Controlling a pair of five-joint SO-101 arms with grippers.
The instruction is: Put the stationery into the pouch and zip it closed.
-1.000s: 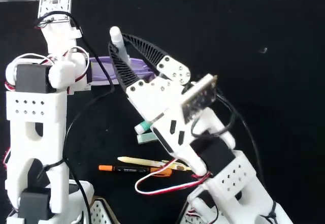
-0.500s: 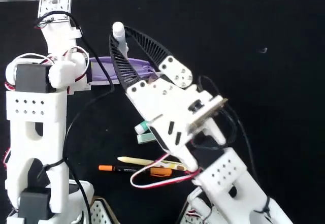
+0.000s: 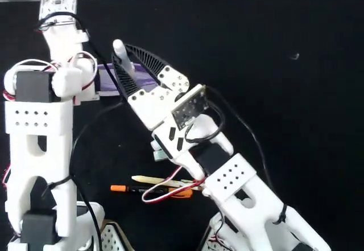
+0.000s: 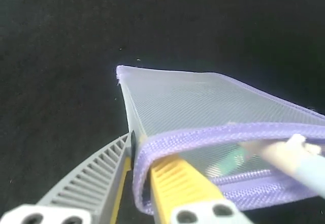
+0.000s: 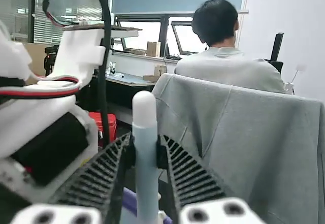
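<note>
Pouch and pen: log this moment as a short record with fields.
pouch: purple mesh, unzipped, mouth held open
left gripper: shut on the pouch rim, yellow finger inside, grey finger outside
right gripper: shut on the pen
pen: pale blue, lower end at the pouch mouth
lying on table: orange marker, yellow pencil

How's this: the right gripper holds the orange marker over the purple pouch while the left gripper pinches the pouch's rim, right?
Not the orange marker, which lies on the table: the right wrist view shows the right gripper holding a pale blue pen. It is over the purple pouch, whose rim the left gripper pinches.
</note>
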